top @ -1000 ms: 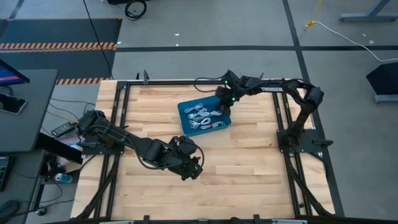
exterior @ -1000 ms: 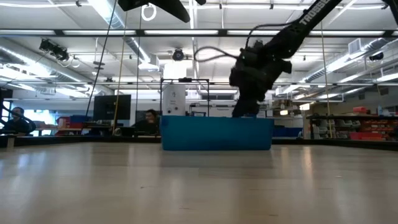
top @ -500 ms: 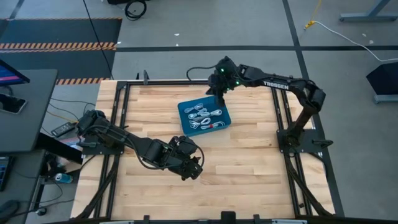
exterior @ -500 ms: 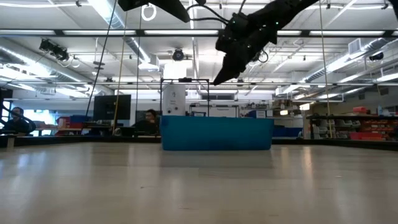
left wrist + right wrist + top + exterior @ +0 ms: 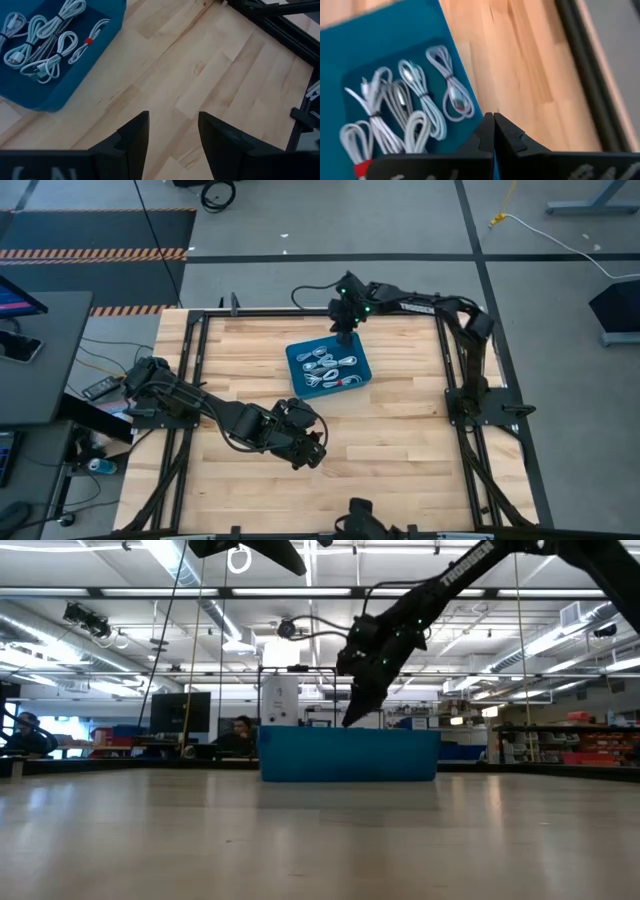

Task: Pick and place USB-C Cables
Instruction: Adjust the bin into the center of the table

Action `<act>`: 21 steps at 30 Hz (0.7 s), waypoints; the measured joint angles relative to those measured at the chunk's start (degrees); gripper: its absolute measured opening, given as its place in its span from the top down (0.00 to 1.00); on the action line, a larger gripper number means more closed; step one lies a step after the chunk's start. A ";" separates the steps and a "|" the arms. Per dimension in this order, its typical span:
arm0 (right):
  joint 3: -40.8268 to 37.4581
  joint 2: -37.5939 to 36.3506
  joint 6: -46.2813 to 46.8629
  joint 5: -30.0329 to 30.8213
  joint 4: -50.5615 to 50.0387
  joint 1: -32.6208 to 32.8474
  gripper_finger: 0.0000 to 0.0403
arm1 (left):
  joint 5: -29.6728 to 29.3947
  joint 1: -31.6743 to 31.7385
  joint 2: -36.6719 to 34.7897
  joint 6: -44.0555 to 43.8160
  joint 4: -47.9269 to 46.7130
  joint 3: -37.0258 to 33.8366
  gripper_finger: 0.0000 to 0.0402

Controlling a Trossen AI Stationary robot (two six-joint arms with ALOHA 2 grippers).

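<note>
Several coiled white and grey USB-C cables (image 5: 330, 365) lie in a blue tray (image 5: 298, 386) on the far half of the wooden table. One of them has a red band (image 5: 89, 41). My right gripper (image 5: 343, 338) hangs shut over the tray's far edge, just above its rim (image 5: 348, 723), with nothing between its fingers (image 5: 493, 122). The cables (image 5: 410, 100) lie below and in front of it. My left gripper (image 5: 310, 455) waits open above bare wood nearer the front (image 5: 172, 135), clear of the tray (image 5: 60, 95).
Black frame rails (image 5: 450, 370) run along the table's sides and far edge (image 5: 280, 15). Bare wood stretches between the tray and my left gripper and over the table's right half. People sit at desks in the room behind the table (image 5: 240, 730).
My right gripper has come up out of the tray and moved toward the table's far edge and a little left. It then sank again to just above the tray's far rim, empty. The cables stay in the tray.
</note>
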 joint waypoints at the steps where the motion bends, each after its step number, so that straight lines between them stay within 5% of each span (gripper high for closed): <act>1: 0.00 0.82 0.08 0.00 0.02 -0.04 1.00 | 0.00 0.02 0.00 -0.18 0.00 0.00 0.56; 21: 0.09 3.86 -0.71 1.42 -4.48 0.00 1.00 | -0.02 0.00 0.00 -1.36 0.00 0.00 0.56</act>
